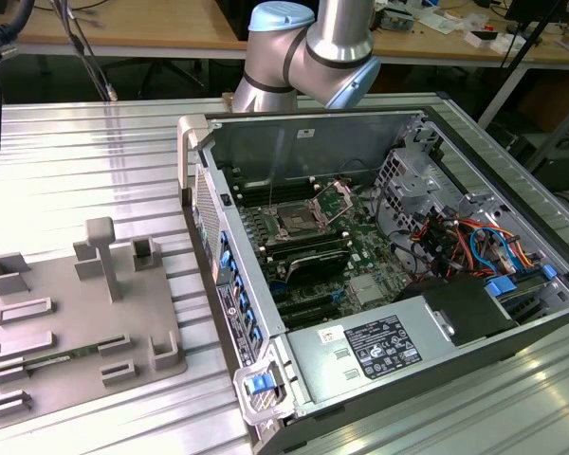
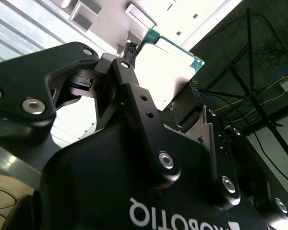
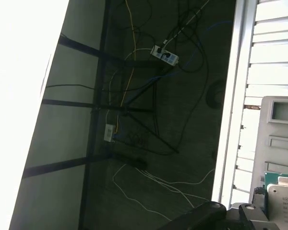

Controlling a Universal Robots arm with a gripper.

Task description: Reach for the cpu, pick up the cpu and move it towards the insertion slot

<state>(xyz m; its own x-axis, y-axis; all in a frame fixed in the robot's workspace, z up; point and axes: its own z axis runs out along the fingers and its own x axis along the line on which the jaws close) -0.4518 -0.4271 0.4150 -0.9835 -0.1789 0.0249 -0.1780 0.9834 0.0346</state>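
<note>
Insertion slot point(image 1: 296, 224) sat in the open computer case point(image 1: 379, 284) on the surface point(image 1: 95, 152). Jaws' state: partly closed. Cpu's place relative to them: cannot tell.

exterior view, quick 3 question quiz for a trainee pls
1. True or false: the computer case is open, with its board showing.
2. The grey tray lies where relative to the case? A) on the exterior view's left B) on the exterior view's right C) inside it
3. Fill in: the square socket sits ___ the case.

Key: 1 true; 2 A; 3 inside
</note>
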